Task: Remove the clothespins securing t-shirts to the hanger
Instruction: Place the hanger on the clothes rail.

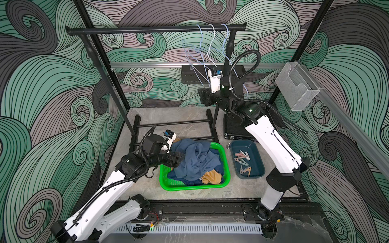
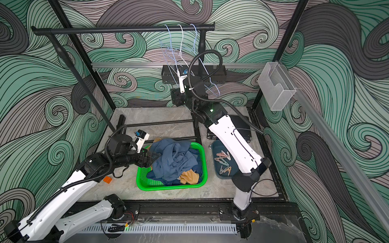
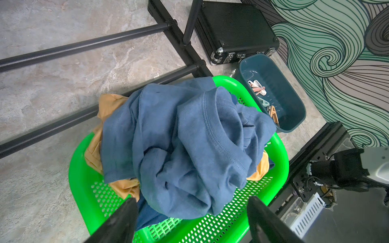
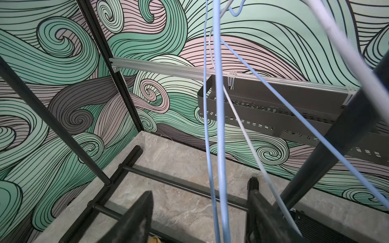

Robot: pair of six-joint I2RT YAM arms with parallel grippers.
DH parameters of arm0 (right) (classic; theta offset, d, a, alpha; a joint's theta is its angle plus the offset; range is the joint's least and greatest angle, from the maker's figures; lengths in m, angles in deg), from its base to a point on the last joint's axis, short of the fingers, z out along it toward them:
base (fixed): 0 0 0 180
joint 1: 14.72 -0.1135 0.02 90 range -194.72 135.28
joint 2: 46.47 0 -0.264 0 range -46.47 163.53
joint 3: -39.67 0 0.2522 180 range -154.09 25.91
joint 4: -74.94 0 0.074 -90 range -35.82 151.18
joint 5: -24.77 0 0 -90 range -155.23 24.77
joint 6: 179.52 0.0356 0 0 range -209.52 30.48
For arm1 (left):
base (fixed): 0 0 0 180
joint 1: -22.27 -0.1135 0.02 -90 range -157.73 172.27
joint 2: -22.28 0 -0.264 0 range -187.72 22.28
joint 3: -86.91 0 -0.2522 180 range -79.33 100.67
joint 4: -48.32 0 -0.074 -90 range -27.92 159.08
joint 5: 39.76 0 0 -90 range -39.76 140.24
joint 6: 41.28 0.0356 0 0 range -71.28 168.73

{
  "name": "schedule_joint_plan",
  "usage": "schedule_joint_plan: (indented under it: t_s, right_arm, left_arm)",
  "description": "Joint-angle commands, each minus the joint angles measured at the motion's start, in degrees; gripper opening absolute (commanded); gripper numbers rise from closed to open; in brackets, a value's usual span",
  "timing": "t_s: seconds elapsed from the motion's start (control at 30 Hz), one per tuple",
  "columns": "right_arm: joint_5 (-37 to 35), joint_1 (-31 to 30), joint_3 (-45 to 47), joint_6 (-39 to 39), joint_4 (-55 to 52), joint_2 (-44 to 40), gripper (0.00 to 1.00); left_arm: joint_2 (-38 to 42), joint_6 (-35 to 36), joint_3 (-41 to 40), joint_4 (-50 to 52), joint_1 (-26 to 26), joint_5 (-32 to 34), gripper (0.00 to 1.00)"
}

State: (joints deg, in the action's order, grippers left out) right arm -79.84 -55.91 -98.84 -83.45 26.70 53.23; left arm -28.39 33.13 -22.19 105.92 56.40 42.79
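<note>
Left end effector (image 3: 192, 199): released, its two black fingers spread wide with nothing between them. It hangs just over one edge of the shirt pile, and in both top views (image 1: 179, 157) it sits at the basket's left side.
Right end effector (image 4: 200, 194): released, fingers apart, raised up among the hangers. Thin wires run through the gap between the fingers, and I cannot tell whether any wire touches them.
Clothespins (image 1: 243, 161): lying loose in the tray, with pink, teal, tan and white ones mixed together.
T-shirts (image 1: 195, 160): crumpled in a heap in the basket. The blue one (image 3: 185, 147) is on top with its collar showing, the mustard one (image 3: 109, 105) pokes out beneath it, and darker blue cloth lies underneath.
Hangers (image 1: 210, 48): three thin wire ones, pale blue and white, hooked close together near the right end of the black rail (image 1: 147, 29).
Basket (image 1: 226, 166): green and perforated, standing on the grey surface (image 1: 168, 117) in front of the rack's base bars.
Tray (image 1: 255, 160): dark teal, just beside the basket on its right, near a black case (image 3: 235, 27).
</note>
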Motion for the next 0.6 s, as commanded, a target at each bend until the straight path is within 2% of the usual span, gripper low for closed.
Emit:
schedule_joint_plan:
  t_s: [0.0, 0.1, 0.57]
  right_arm:
    - [-0.25, 0.03, 4.32, -0.84, 2.61, -4.62, 0.79]
    - [-0.37, 0.01, 9.42, -1.23, 4.14, -8.47, 0.83]
    - [-0.16, -0.12, 26.17, -0.61, 4.99, -23.7, 0.83]
  left_arm:
    - [0.31, 0.43, -0.28, -0.67, -0.47, 1.19, 0.82]
    - [-0.02, 0.72, -0.1, -0.67, -0.47, 1.54, 0.82]
    - [-0.72, 4.51, 4.19, 1.96, -1.49, 7.31, 0.85]
